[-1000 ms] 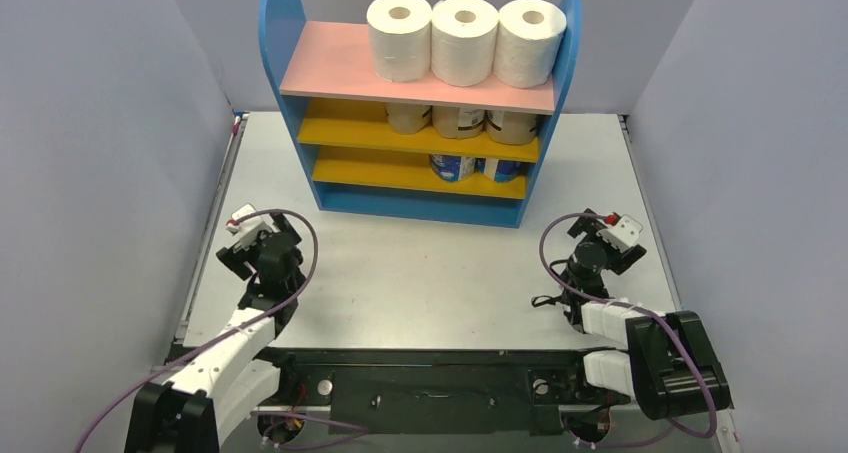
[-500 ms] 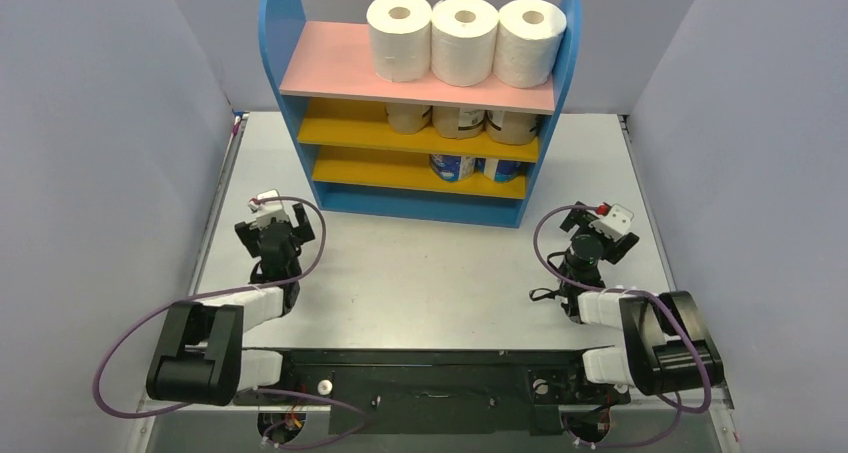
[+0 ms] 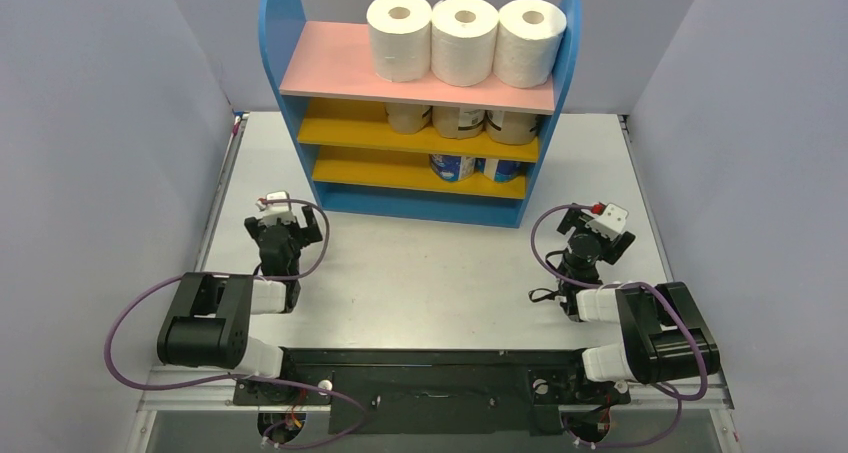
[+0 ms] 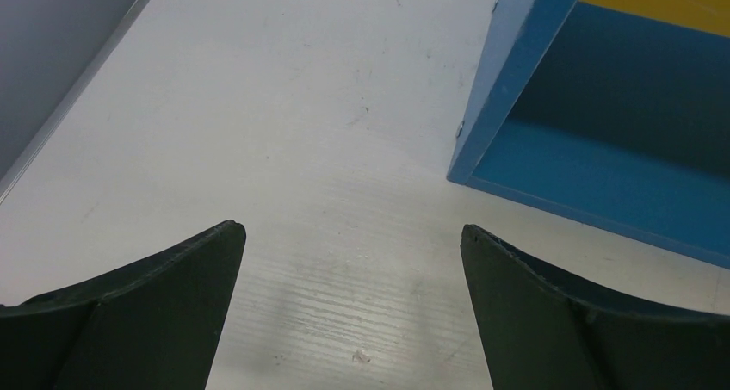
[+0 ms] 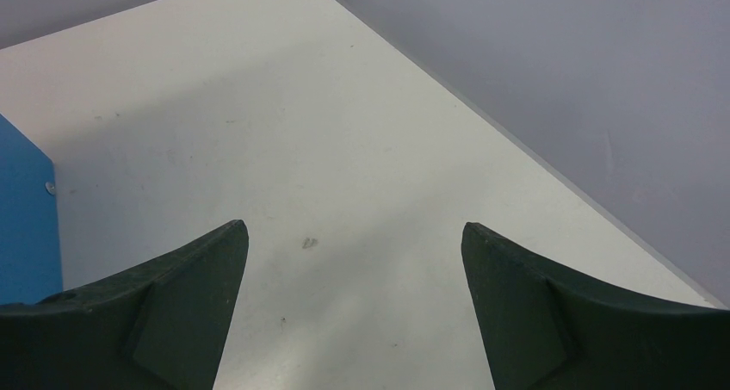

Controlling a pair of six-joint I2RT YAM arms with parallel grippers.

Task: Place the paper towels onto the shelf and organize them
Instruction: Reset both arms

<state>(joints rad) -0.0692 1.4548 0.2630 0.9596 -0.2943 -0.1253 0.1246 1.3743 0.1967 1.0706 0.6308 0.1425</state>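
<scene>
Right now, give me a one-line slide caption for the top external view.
Sorted paper towels on the shelf; left gripper and right gripper open, empty.

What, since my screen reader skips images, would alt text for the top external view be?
A blue-sided shelf holds eight paper towels: three white rolls on the pink top board, three tan rolls below, two blue-printed rolls lowest. In front of it, the left pincer and right pincer are open and empty.
</scene>
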